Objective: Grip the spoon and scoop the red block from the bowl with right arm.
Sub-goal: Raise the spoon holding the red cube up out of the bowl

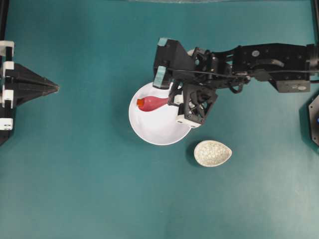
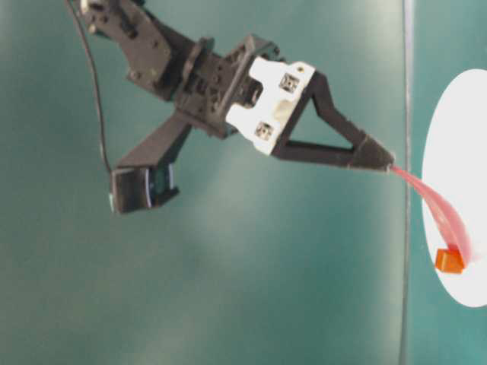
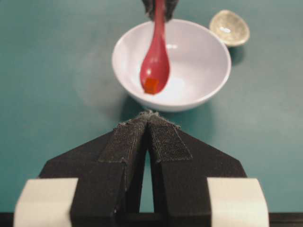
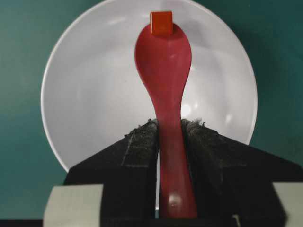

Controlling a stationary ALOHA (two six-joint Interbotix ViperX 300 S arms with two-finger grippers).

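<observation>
My right gripper [image 4: 169, 124] is shut on the handle of the pink-red spoon [image 4: 163, 56], which reaches out over the white bowl [image 4: 90, 99]. The red block [image 4: 161, 22] sits at the very tip of the scoop, touching it. I cannot tell whether it rests on the lip or on the bowl. From table level the right gripper [image 2: 386, 163] holds the spoon [image 2: 435, 204] slanting down to the block [image 2: 449, 261] inside the bowl [image 2: 468, 122]. My left gripper [image 3: 149, 115] is shut on nothing, high over the table, a short way from the bowl [image 3: 208, 87].
A small speckled beige dish [image 1: 213, 153] lies on the teal table just right of and below the bowl [image 1: 154, 132] in the overhead view. The left gripper [image 1: 56, 87] stays at the far left edge. The right arm [image 1: 269, 62] stretches in from the right side.
</observation>
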